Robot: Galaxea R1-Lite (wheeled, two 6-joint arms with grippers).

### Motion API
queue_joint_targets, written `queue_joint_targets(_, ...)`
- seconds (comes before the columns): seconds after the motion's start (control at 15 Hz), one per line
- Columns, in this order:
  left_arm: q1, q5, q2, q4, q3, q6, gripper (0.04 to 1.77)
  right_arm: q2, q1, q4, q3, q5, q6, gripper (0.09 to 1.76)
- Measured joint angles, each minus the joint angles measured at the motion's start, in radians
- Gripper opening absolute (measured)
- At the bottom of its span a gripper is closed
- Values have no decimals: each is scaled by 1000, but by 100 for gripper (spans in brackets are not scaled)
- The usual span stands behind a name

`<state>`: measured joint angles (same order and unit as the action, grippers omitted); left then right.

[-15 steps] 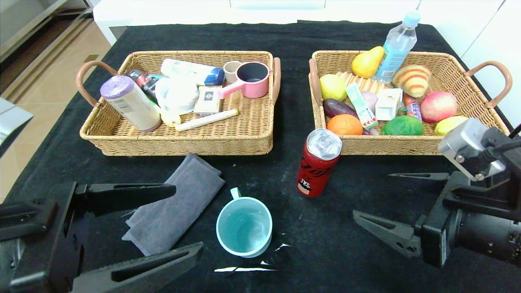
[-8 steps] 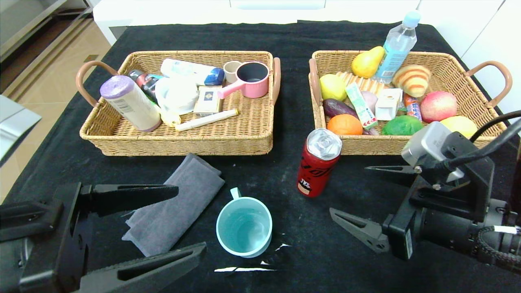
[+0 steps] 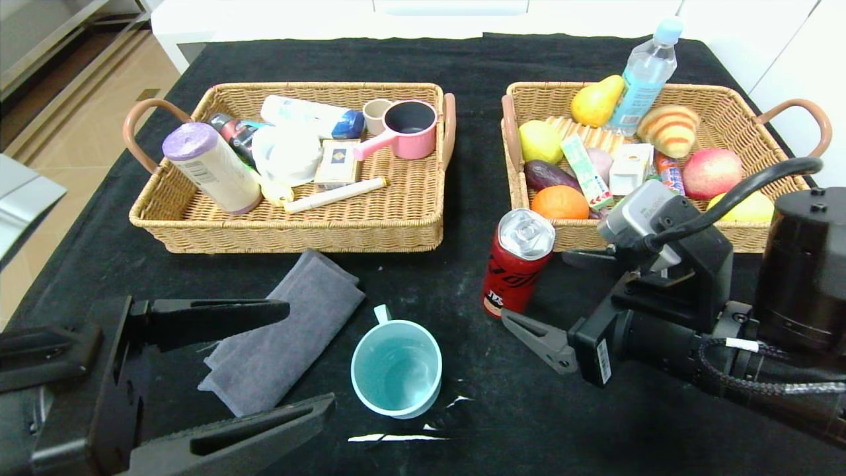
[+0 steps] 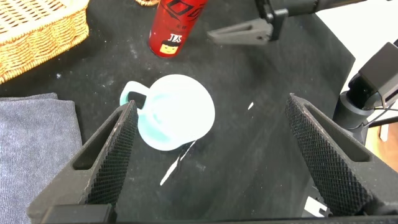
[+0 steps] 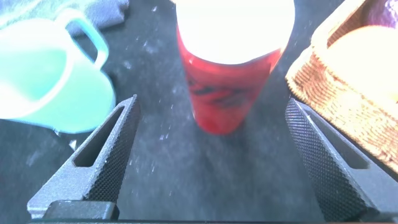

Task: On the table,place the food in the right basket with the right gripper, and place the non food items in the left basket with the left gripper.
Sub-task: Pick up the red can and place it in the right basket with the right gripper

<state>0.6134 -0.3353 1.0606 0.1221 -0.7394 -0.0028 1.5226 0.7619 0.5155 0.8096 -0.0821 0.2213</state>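
A red soda can (image 3: 519,264) stands upright on the black table just before the right basket (image 3: 661,236). A teal mug (image 3: 396,368) stands before it to the left, and a folded grey cloth (image 3: 284,330) lies left of the mug. My right gripper (image 3: 537,286) is open, low at the can's right side, with the can (image 5: 233,62) just ahead between its fingers (image 5: 211,104). My left gripper (image 3: 307,354) is open at the front left, above the cloth's edge. The mug (image 4: 174,112) lies ahead between its fingers (image 4: 211,106).
The left basket (image 3: 291,233) holds a purple-capped bottle, a pink pot, a white bowl, a box and tubes. The right basket holds fruit, a croissant, a water bottle and packets. White marks streak the cloth-covered table (image 3: 396,436) before the mug.
My right gripper has moved left and forward to the red can, fingers still open. The left gripper has barely moved.
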Motion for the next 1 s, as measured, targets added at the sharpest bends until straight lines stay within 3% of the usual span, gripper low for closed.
queue_joint_targets(1.0,0,1,1,0,1,3,172,139,19,246,30,-103,1,170)
